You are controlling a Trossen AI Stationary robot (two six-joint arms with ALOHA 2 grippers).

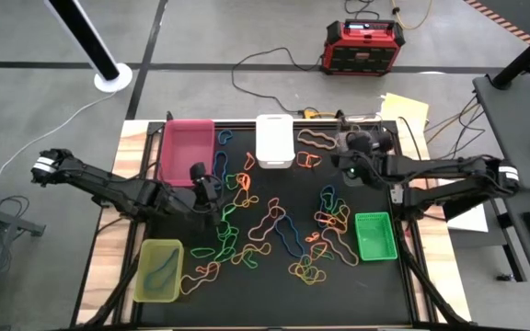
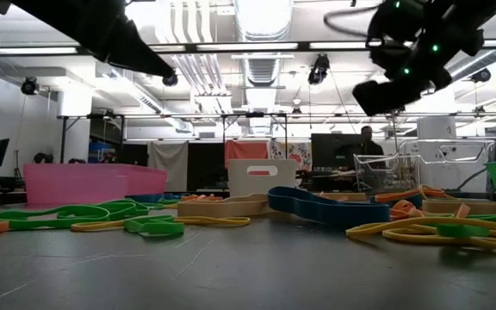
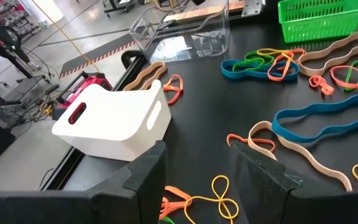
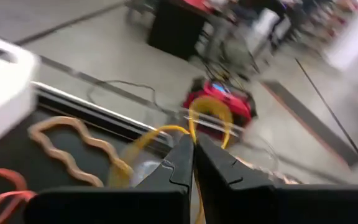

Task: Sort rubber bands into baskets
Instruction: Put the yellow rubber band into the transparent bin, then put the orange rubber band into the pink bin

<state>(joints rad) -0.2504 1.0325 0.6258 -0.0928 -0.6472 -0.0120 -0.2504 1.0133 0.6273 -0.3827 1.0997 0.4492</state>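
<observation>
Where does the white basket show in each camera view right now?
High view: white basket at the table's far edge, centre, right of the pink basket.
Low view: centre background, pink basket on its left.
Left wrist view: left of centre.
Right wrist view: left edge.
Shared landmark: pink basket.

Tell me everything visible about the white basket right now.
The white basket is a small rectangular tray of smooth opaque plastic with rounded corners and oval handle cutouts in its walls. It stands upright at the table's far edge, between the pink basket and the right hand. Neither hand touches it. An orange rubber band lies beside it; whether they touch is unclear.
</observation>
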